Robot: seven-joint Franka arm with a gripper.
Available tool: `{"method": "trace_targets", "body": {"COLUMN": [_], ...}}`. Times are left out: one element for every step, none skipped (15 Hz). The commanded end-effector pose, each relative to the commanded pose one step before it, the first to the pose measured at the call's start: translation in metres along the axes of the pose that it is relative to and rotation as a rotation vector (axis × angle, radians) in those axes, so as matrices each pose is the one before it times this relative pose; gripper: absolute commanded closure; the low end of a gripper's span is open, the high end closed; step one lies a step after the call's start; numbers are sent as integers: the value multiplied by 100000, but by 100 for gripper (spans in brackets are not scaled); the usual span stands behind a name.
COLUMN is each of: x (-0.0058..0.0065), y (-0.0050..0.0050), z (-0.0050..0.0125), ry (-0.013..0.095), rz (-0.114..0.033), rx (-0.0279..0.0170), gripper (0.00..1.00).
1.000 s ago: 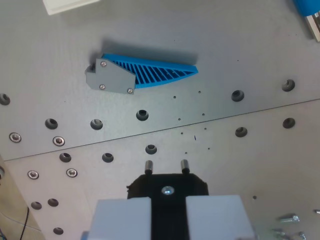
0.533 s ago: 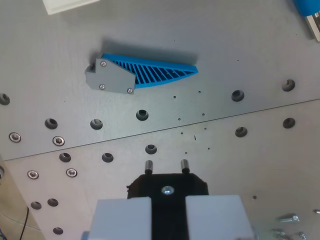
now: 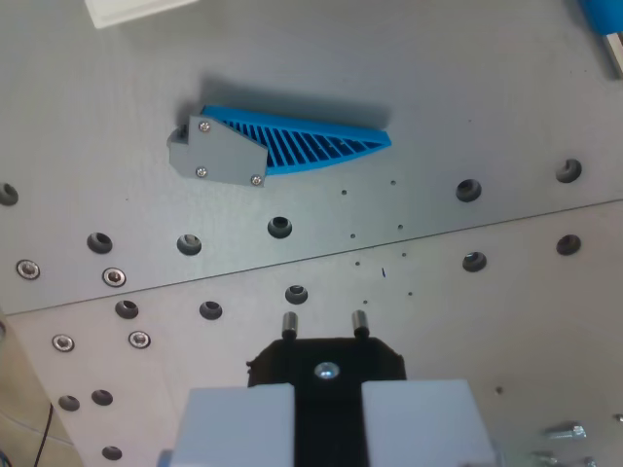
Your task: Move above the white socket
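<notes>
You see the whole plate scene drift slightly toward the wrist view's right since half a second ago, so the camera has begun moving; the things themselves stay put. The white socket point(image 3: 131, 10) remains only a sliver at the top-left edge, well apart. The gripper point(image 3: 327, 375) pinches a black plug point(image 3: 326, 362) between its grey fingers point(image 3: 238, 423), touching nothing else.
</notes>
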State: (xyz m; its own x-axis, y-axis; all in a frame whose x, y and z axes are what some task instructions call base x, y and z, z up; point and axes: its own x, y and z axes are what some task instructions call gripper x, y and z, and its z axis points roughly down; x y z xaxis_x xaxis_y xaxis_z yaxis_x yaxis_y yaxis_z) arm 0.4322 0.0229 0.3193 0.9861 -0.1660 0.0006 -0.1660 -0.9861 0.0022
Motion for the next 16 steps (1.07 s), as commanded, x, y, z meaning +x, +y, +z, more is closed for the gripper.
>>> {"method": "trace_targets", "body": {"x": [639, 157, 173, 190, 199, 169, 165, 158, 155, 157, 166, 181, 202, 224, 246, 265], "y": [-648, -177, -197, -208, -208, -167, -165, -167, -171, -177, -186, -196, -206, -213, -217, -222], "z": [1155, 379, 419, 458, 481, 406, 396, 383, 376, 377, 391, 417, 454, 495, 500, 500], "ry": [2094, 141, 73, -47, 34, -25, 142, -120, 101, -260, -307, -48, -382, -45, -275, -267], "rz": [-3913, -707, -656, -534, -360, -351, -639, -728, -723, -870, -895, -782, -758, -749, -765, -766], "rx": [217, 16, -20, -76, -85, -89, -55, -67, -15, -90, -108, -56, -131, -27, -93, -123], "gripper": [100, 100, 100, 100, 100, 100, 100, 100, 100, 100, 100, 100, 100, 100, 100, 100]}}
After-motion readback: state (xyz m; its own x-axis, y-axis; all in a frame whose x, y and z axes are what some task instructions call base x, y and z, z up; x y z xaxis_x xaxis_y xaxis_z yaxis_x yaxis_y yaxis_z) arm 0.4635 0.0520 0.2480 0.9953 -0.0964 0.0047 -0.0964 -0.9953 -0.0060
